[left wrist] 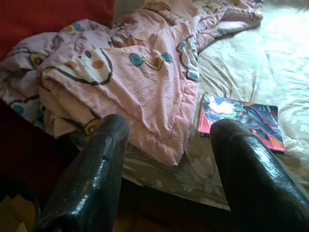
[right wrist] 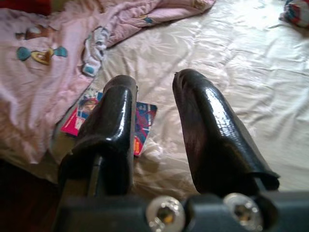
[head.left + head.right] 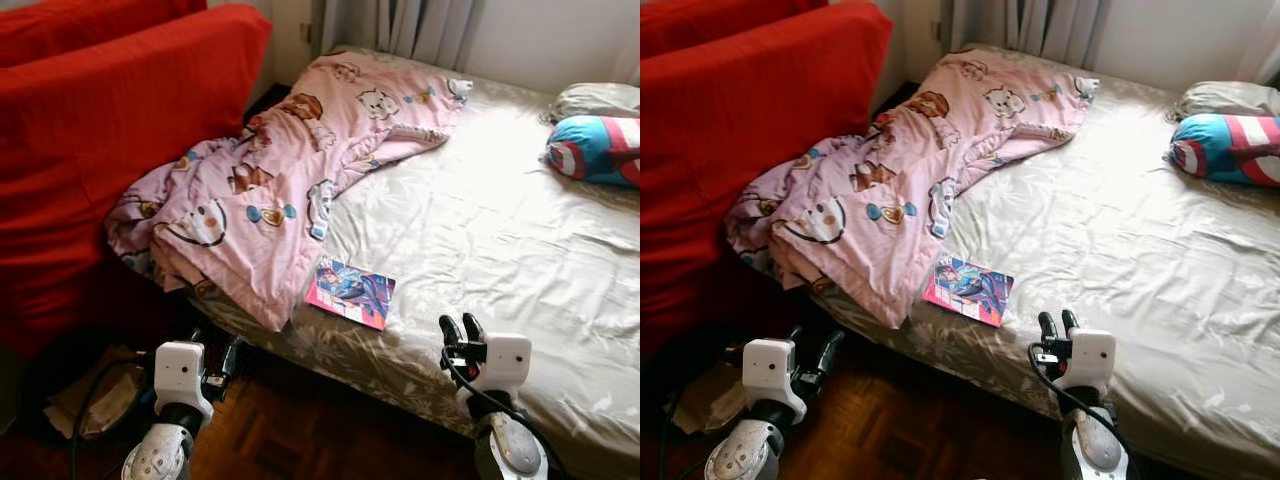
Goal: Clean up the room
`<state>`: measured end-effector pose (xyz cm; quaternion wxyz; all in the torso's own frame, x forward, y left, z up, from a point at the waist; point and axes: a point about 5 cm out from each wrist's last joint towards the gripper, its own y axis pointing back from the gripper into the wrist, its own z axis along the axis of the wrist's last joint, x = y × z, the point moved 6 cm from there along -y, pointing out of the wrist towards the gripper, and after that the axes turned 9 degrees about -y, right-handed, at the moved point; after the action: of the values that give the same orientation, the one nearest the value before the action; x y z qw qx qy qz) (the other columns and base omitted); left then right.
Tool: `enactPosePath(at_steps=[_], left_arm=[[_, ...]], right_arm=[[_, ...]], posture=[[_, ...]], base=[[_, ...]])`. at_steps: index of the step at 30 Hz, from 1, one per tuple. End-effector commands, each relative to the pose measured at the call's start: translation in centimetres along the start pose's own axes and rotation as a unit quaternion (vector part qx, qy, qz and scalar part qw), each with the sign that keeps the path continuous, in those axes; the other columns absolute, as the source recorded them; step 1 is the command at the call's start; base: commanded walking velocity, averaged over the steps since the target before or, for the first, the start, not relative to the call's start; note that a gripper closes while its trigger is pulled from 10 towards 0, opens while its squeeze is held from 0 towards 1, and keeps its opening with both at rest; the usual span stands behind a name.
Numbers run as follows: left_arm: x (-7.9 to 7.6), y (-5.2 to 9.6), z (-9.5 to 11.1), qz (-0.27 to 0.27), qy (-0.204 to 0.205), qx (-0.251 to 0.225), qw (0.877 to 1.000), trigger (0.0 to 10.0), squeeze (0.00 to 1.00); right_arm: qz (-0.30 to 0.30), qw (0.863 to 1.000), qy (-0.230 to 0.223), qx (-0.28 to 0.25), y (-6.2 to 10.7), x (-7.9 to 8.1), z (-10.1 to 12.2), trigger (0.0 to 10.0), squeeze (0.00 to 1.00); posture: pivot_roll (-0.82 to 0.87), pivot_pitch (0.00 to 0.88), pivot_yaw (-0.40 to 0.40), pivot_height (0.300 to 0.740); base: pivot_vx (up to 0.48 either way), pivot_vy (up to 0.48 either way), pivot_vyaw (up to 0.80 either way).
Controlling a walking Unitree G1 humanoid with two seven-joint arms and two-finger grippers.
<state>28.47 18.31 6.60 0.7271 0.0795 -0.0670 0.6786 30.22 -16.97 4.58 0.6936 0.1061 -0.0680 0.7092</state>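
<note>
A pink quilt lay rumpled across the bed beside a red sofa, a book just beside its corner. The left gripper and right gripper hovered at the bed's edge, jaws open, holding nothing.

I'm in a home bedroom. Bed with a wrinkled pale sheet is the main thing. On it: pink cartoon quilt, pillows at its far end, comic near its front edge. Red sofa beside the bed, curtains behind it, wood floor below.
</note>
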Motion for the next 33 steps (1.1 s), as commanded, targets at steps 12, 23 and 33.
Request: enactPosePath(at_steps=[12, 23, 33], left_arm=[[1.0, 1.2, -0.7, 0.067, 0.062, 0.022, 0.996, 10.0, 0.0], [0.8, 0.8, -0.3, 0.056, 0.059, 0.017, 0.997, 10.0, 0.0], [1.5, 0.7, 0.0, 0.063, 0.052, 0.017, 0.997, 10.0, 0.0]], right_arm=[[-0.009, 1.0, -0.002, -0.005, 1.0, -0.7, 0.6, 10.0, 0.0], [0.006, 1.0, -0.027, 0.007, 0.7, 0.9, 0.0, 10.0, 0.0], [0.008, 0.999, -0.029, 0.009, 0.5, 1.1, 0.1, 10.0, 0.0]], posture=[[0.02, 0.086, -0.055, 0.74], [0.02, 0.108, -0.046, 0.74], [0.03, 0.143, -0.048, 0.74]], base=[[0.0, 0.0, 0.0], [0.0, 0.0, 0.0], [0.0, 0.0, 0.0]])
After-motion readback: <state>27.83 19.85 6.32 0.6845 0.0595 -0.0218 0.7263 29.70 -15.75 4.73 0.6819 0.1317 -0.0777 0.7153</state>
